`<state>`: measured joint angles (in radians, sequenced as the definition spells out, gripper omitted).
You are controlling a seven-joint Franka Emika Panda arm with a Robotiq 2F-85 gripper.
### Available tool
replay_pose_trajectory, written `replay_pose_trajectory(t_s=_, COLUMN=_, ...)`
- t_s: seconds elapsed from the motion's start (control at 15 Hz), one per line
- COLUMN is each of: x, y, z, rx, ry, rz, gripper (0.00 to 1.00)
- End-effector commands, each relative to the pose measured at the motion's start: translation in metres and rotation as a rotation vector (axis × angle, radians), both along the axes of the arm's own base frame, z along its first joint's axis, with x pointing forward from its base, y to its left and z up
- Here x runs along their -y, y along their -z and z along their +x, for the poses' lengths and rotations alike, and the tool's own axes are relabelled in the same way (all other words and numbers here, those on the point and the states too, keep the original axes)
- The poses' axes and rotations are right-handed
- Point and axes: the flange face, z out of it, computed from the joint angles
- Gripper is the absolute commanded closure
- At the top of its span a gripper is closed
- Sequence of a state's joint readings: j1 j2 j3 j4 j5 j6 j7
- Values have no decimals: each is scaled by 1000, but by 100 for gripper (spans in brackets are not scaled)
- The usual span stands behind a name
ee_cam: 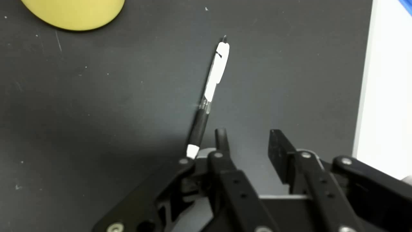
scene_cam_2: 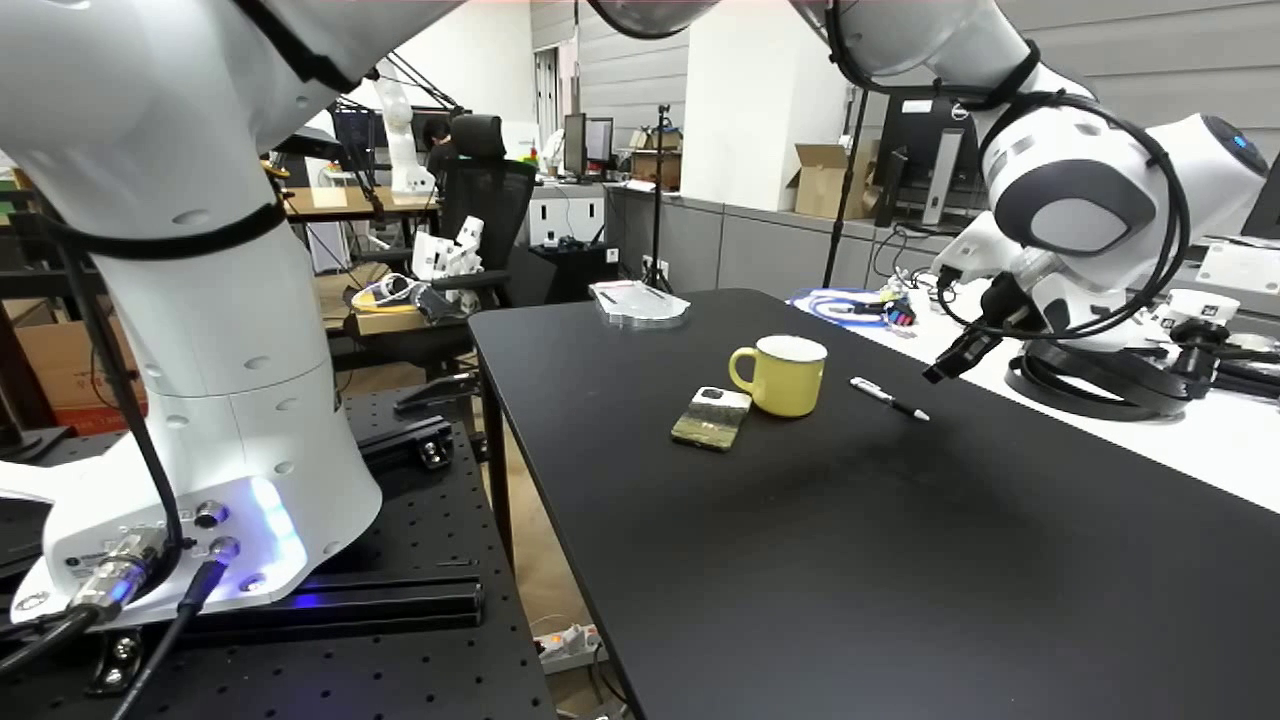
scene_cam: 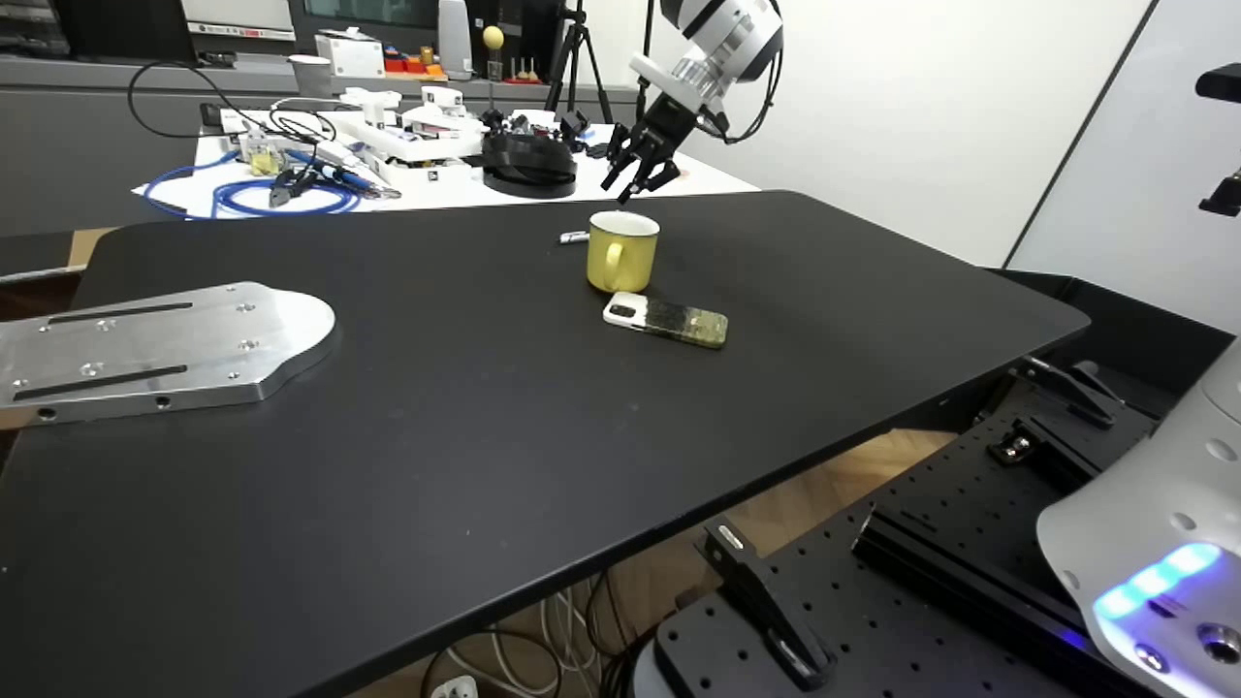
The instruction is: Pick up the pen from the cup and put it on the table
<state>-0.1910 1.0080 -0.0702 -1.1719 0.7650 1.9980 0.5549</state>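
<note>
The yellow cup (scene_cam: pixel 635 257) stands upright on the black table (scene_cam: pixel 465 417); it also shows in an exterior view (scene_cam_2: pixel 795 378) and partly in the wrist view (ee_cam: pixel 75 14). The white-and-black pen (scene_cam_2: pixel 888 398) lies flat on the table beside the cup, not in it. It shows whole in the wrist view (ee_cam: pixel 210 83); in an exterior view the cup partly hides the pen (scene_cam: pixel 574 237). My gripper (ee_cam: pixel 248 135) is open and empty, above the table. In the wrist view its fingertips are just right of the pen's black end. The gripper also shows near the table's far edge (scene_cam: pixel 620 189).
A phone-shaped white-and-olive piece (scene_cam: pixel 669 320) lies by the cup, also seen in an exterior view (scene_cam_2: pixel 712 418). A metal plate (scene_cam: pixel 165 339) lies at the table's end. A white table (scene_cam: pixel 388 189) with cables and a black round object (scene_cam: pixel 528 165) adjoins the black table.
</note>
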Motion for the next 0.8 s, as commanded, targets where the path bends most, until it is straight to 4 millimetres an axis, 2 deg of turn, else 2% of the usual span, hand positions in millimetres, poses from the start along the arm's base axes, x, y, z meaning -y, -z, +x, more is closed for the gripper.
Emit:
replay_pose_trajectory(t_s=0.0, x=-13, y=-49, z=14, rx=14, ry=-49, rz=-21, gripper=28)
replay_pose_trajectory(t_s=0.27, x=-28, y=-93, z=18, rx=44, ry=-116, rz=-48, gripper=2)
replay_pose_trajectory(t_s=0.47, x=-36, y=-108, z=14, rx=36, ry=-164, rz=-59, gripper=0)
replay_pose_trajectory(t_s=0.53, x=-32, y=-96, z=17, rx=61, ry=-150, rz=-52, gripper=0)
replay_pose_trajectory(t_s=0.73, x=-33, y=-96, z=17, rx=63, ry=-156, rz=-51, gripper=0)
